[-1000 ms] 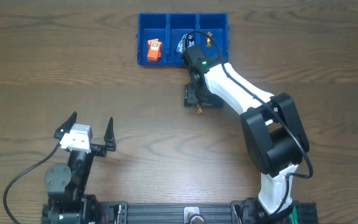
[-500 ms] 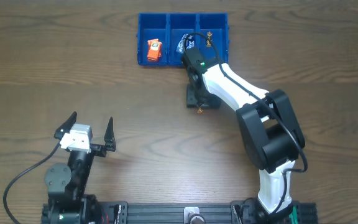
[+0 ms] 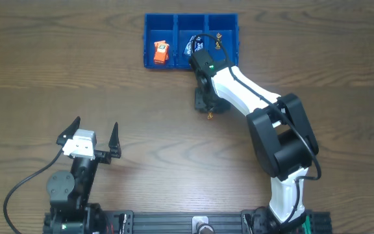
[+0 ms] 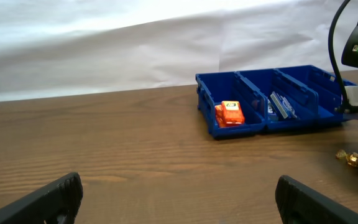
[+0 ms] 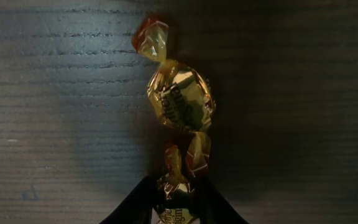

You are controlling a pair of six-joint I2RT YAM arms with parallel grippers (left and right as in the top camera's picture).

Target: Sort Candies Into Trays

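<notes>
Lying on the wooden worktop point(image 3: 141, 110), a gold-wrapped candy point(image 5: 179, 96) is seen just beyond the right claw point(image 5: 173, 190), whose fingers are closed narrowly on a second gold candy point(image 5: 169, 211). In the top view this claw is placed just below the blue three-compartment tray point(image 3: 191, 16) at the upper centre. An orange candy point(image 3: 160, 52) is held in the tray's left compartment and blue-and-silver candies point(image 4: 281, 106) in the middle one. The left claw point(image 3: 89, 138) is spread wide at the lower left, well apart from the tray.
</notes>
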